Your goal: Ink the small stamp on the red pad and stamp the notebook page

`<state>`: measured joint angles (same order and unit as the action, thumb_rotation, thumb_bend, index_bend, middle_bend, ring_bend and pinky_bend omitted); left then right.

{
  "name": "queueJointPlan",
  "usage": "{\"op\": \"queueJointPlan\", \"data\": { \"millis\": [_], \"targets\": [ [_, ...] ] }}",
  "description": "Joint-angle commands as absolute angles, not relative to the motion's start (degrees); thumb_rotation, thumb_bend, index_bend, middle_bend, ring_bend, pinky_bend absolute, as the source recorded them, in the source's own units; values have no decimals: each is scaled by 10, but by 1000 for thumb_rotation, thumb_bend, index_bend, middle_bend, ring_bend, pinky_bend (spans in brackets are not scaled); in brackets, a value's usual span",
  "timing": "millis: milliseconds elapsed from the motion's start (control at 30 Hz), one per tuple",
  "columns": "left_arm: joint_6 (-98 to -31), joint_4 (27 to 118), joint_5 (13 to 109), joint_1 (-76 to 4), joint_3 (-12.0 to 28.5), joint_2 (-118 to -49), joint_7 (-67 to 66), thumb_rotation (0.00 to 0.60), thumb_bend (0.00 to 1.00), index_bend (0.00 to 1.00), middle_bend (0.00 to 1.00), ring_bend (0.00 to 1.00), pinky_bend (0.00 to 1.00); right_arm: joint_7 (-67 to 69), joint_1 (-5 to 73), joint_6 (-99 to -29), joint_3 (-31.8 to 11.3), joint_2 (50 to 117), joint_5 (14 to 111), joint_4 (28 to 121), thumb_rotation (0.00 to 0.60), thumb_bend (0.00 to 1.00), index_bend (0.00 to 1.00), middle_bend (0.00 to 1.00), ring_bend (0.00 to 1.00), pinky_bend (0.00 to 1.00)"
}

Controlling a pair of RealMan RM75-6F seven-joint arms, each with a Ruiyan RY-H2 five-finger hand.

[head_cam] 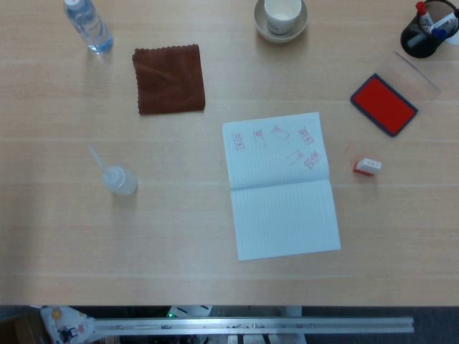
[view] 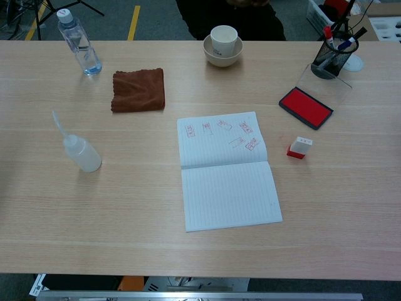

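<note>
Stamp, small with a white body and a red base, lies on the table just beside the right edge of the open notebook, and in front of the red pad. No hand shows in either view, so places cannot be given from a hand and I cannot say if the hands are released, clenched or grasping anything. I give the places from the stamp instead.

The red pad is uncovered, and its clear lid lies behind it, touching it. The upper page of the notebook already carries several red prints, while the lower page looks blank. Well apart on the left side stand a squeeze bottle, a brown cloth and a water bottle. A cup in a bowl and a pen holder stand at the far edge.

In my judgement, the step in hand is the very first one: the stamp is not yet picked up. The next move probably calls for the right hand, because the stamp and the pad are both on that side. It should take the small white body from above, carry it to the pad, then press it on a free part of the page.
</note>
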<state>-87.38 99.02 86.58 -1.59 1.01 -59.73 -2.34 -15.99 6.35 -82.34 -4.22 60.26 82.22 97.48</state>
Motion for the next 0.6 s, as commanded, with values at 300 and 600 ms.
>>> {"op": "queueJointPlan", "data": {
  "millis": [300,600],
  "targets": [
    [-877,988,868,-13,8,-596,-18,600,340,125,99,22,52,-165,71,-807,-40,602,821,989,600,261,507,396,220,200],
    [-876,981,871,-12,5,-595,-7,600,340,125,99,22,52,-217,101,-749,-33,628,803,1007,600,257,507,396,219,200]
  ]
}}
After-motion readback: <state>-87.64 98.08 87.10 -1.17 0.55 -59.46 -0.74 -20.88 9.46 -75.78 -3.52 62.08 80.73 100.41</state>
